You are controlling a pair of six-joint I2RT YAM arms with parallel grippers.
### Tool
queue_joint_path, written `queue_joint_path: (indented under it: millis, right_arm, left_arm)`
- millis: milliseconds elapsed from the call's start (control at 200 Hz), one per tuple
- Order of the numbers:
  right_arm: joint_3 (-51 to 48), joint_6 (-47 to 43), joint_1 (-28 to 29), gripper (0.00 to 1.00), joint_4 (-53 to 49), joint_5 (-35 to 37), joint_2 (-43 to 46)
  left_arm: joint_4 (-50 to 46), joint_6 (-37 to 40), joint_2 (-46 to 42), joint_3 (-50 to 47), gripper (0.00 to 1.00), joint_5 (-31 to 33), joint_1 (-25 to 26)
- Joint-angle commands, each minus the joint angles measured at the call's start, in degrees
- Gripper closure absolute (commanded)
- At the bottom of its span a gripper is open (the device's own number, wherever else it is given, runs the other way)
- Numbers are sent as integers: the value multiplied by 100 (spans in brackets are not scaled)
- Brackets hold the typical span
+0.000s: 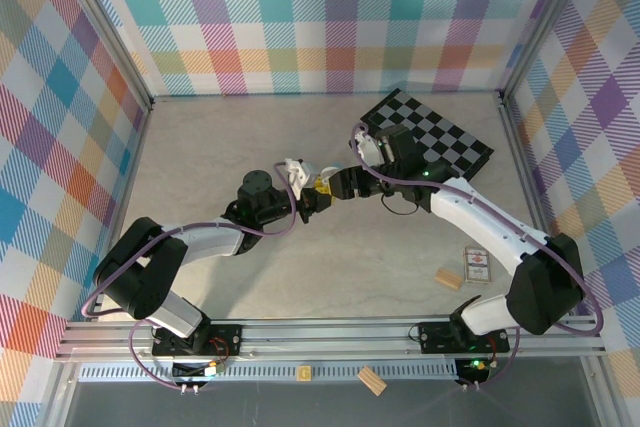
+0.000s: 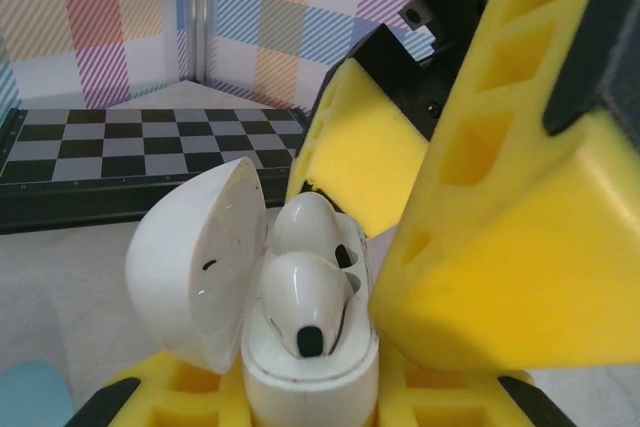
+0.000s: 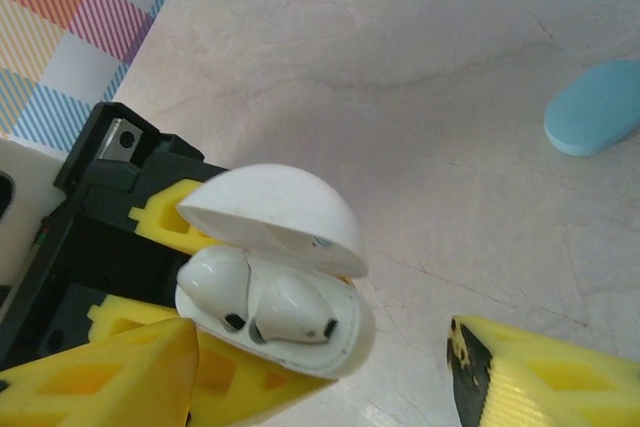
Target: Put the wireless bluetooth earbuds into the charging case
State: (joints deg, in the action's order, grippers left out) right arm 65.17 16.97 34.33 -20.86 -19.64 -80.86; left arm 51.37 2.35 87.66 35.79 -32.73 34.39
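A white charging case (image 2: pixel 300 357) is held upright by my left gripper (image 2: pixel 310 402), which is shut on its body. The lid (image 2: pixel 195 267) stands open to the left. Two white earbuds (image 2: pixel 300 297) lie side by side in the case's wells. In the right wrist view the same case (image 3: pixel 320 342) shows both earbuds (image 3: pixel 290 312) under the raised lid (image 3: pixel 270 212). My right gripper (image 3: pixel 330 387) is open just in front of the case, one yellow finger (image 2: pixel 500 247) close beside it, holding nothing. From above, both grippers meet mid-table: left gripper (image 1: pixel 310 199), right gripper (image 1: pixel 337 185).
A light blue oval case (image 3: pixel 595 107) lies shut on the table beyond the white one. A black-and-white checkerboard (image 1: pixel 430 142) lies at the back right. A tan wooden block (image 1: pixel 450 277) and a small card (image 1: pixel 477 265) sit near the right arm's base.
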Motion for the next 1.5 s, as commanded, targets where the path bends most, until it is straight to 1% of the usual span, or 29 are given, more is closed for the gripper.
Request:
queue_joint_path:
  millis: [0,140,250,350,460,550,625,720,800,865,1005,1200,1395,1495]
  right_arm:
    - [150,13,57,32,152,-158,-45]
    - [59,45,48,30,158,20,126]
    - [-219,120,-55,28,410,57,526]
    - [-422,420,-294,25,739,-178,784]
    - [-317,715,-441,22,776,-371,726]
    - [16,815,-460,22,395,-182,490]
    - [489,835,-459,22,-211,126,150]
    - [1023,702,-462,22,-916,338,-314]
    - [1277,622,-461,22,-1223,335,-597]
    - [1411,555,-453,22,-1398,166,-784]
    - [1518,445,-449,21,-1620,-91,-980]
    - [1447,80,-436,20,-1844,-377,-976]
    - [1240,-256,-409,22,-1901,-478,-723]
    - [1102,-381,-404,22,-1801,-377,-488]
  left_arm:
    - [312,51,-38,49,84,-282,50]
    - [312,74,-42,52,84,-278,50]
    - [324,197,-55,-1,84,-243,53]
    - [444,508,-55,-139,84,-231,46]
    - [467,883,-89,-261,84,-99,41]
    - [250,1266,-169,-232,84,-33,41]
    - [-39,1668,-286,-195,84,-36,41]
    - [-364,1999,-442,-163,83,95,41]
    - [-694,2225,-534,-110,83,170,41]
    - [-893,2343,-593,-65,83,203,41]
    - [-1000,2376,-651,-50,83,283,41]
    - [-1013,2151,-616,7,84,364,41]
    - [-931,1977,-601,29,85,432,32]
    - [-886,1877,-585,44,86,417,24]
